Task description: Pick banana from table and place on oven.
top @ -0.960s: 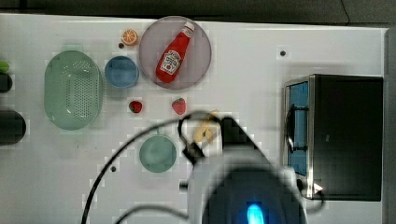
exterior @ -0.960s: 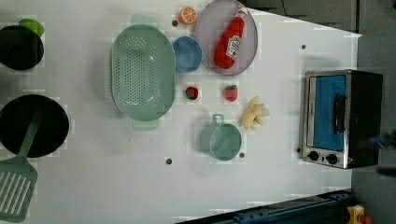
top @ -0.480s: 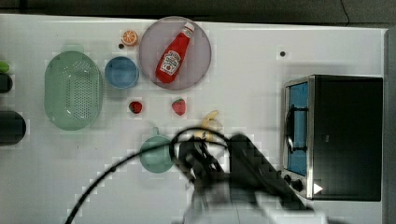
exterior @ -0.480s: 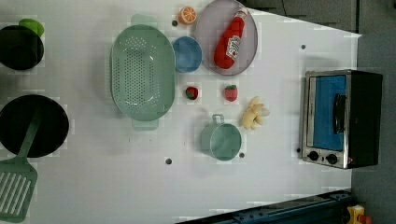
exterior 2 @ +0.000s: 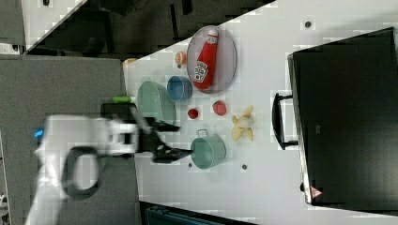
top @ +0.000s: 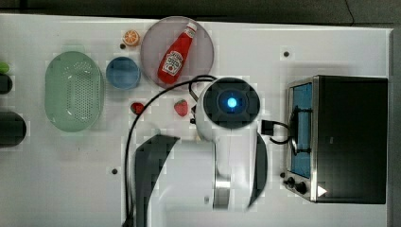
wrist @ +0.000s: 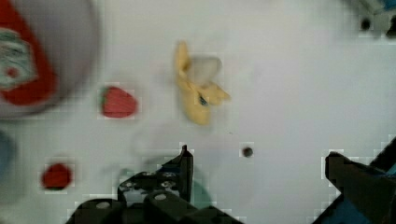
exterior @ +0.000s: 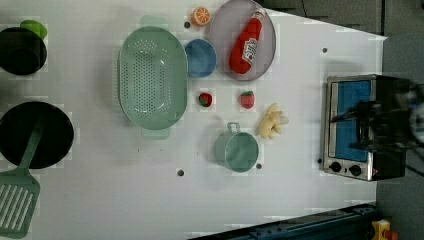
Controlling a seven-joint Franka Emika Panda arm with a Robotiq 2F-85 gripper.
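Three overhead views share the table [exterior: 100,200]; wrist view hovers close.

In the left view the banana [exterior: 271,125] lies on the table [exterior: 100,200], left of the oven [exterior: 364,127], just right of the cup [exterior: 236,150]

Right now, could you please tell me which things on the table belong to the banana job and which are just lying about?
Part of the job: banana, oven, table, open pincer.

Just lying about: ketchup bottle on grey plate, green colander, blue bowl, teal cup, two strawberries, orange slice, black pan, spatula.
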